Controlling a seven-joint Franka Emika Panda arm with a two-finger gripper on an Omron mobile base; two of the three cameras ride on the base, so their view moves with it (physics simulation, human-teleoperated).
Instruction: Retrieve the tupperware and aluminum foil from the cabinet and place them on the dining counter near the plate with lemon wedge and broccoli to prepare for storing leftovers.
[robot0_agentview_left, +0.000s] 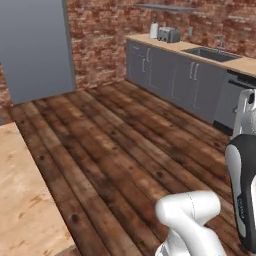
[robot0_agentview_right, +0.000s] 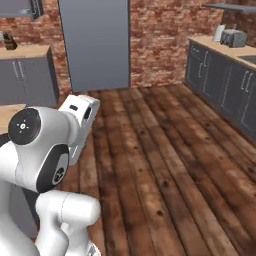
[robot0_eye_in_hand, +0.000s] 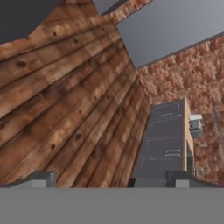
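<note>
My gripper (robot0_eye_in_hand: 111, 179) is open, with nothing between its two dark fingertips (robot0_eye_in_hand: 43, 178), which stand far apart at the bottom of the hand view. It looks out over the dark plank floor (robot0_eye_in_hand: 65, 100) towards a brick wall. The dining counter (robot0_agentview_left: 20, 200), a light wood-grain slab, lies at the lower left of the left base view, left of the arm (robot0_agentview_left: 190, 215). The tupperware, aluminum foil, plate, lemon wedge and broccoli are out of view.
A tall flat grey block (robot0_agentview_left: 37, 47) stands against the brick wall ahead. Grey base cabinets (robot0_agentview_left: 175, 75) with a wood top, a toaster (robot0_agentview_left: 168, 34) and a sink (robot0_agentview_left: 212, 53) line the right wall. A smaller wood worktop with grey doors (robot0_agentview_right: 25, 75) sits far left.
</note>
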